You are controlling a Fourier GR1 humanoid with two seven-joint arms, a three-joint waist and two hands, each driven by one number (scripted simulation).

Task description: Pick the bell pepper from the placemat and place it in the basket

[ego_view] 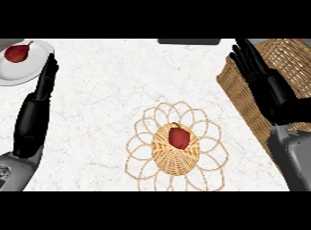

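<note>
We hold our right hand (268, 78) open, fingers straight. The pepper (179, 138) sits on the mat (175, 162) to its left, well apart, and the basket (301, 60) is just beside it.

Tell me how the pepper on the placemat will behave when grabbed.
The pepper looks smooth-skinned, so it may slip in a grasp. Its rounded body seems to lie on its side on the placemat, so a nudge would probably roll it. It is small beside the right hand, so likely light.
</note>
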